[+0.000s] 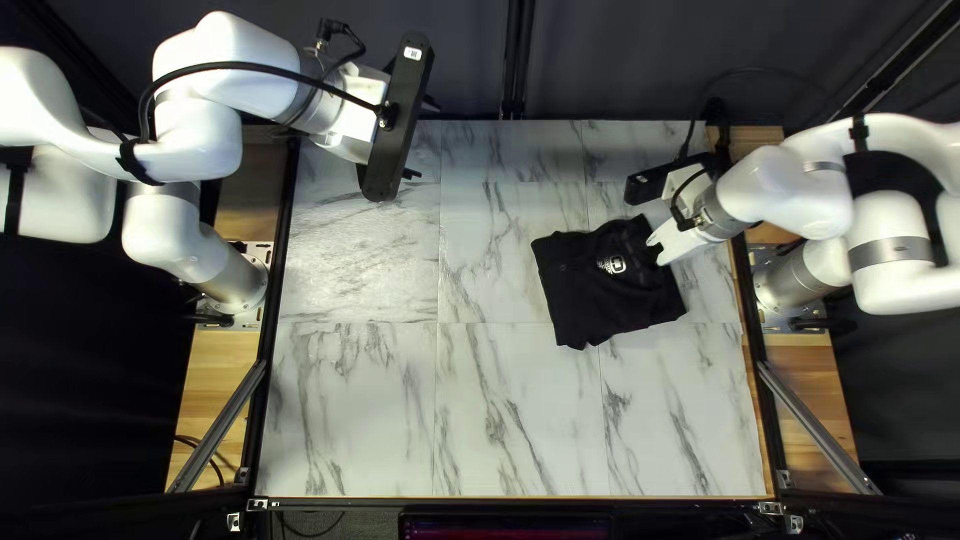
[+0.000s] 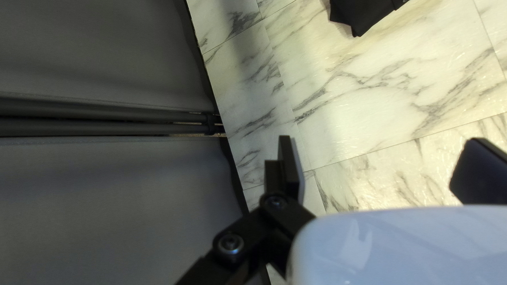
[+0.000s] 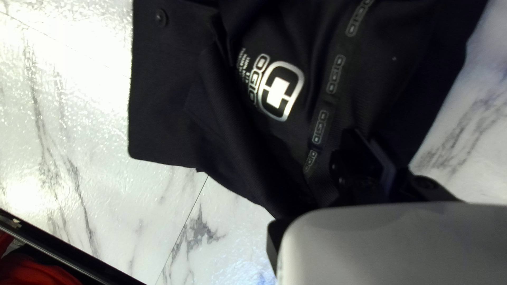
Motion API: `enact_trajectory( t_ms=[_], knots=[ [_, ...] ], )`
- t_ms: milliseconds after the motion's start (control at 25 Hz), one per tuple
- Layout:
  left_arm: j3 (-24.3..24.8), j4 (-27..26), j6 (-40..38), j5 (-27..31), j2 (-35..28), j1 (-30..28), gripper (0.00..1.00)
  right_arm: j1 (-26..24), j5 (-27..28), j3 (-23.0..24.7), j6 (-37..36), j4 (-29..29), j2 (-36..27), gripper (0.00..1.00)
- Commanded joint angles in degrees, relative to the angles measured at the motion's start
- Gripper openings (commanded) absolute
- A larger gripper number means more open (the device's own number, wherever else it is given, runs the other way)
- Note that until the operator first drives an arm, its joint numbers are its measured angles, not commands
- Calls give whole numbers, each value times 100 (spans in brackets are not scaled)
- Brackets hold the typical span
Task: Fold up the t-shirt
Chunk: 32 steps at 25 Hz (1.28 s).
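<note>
Arms: 2; shirts: 1; the black shirt (image 1: pixel 585 290) lies right of the middle of the top left view, on the marbled counter (image 1: pixel 350 410), in a compact, roughly four-sided bundle with uneven edges; its inner neck side faces up, showing 1 large white emblem (image 3: pixel 282 89), a row of smaller printed marks along a band and 1 round button (image 3: pixel 160 18).

Left gripper (image 1: pixel 421 139): above the counter's far left part, well apart from the shirt; jaws wide, nothing between them; from the left gripper (image 2: pixel 380 158), its wrist view shows 1 corner of the shirt well ahead, and the dark curtain (image 2: pixel 95 211) beside.

Right gripper (image 1: pixel 668 240): at the shirt's side nearest the right arm, overlapping the cloth in both views; the jaws are closed; cannot tell whether they are holding cloth.

Red item (image 3: pixel 31 272): 1, beyond the counter's edge in the right wrist view; identity unclear.
</note>
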Motion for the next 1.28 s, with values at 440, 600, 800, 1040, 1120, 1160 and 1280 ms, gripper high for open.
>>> enact_trajectory(
  t_ms=[440,600,800,1040,1120,1160,1280],
  knots=[
    [0,0,0,0,0,0,100,-1794,-274,904,-2446,381,250,62],
    [0,0,0,0,0,0,100,-1887,-223,831,-2528,303,331,100],
    [0,0,0,0,0,0,100,-1829,303,747,-2382,63,-274,100],
    [0,0,0,0,0,0,100,-1351,975,480,-2347,-40,-1199,100],
    [0,0,0,0,0,0,100,-1145,1203,312,-2318,-108,-1388,100],
    [0,0,0,0,0,0,100,-957,1357,183,-2249,-199,-1488,100],
    [0,0,0,0,0,0,100,-672,1586,164,-2370,-431,-1884,100]
  ],
)
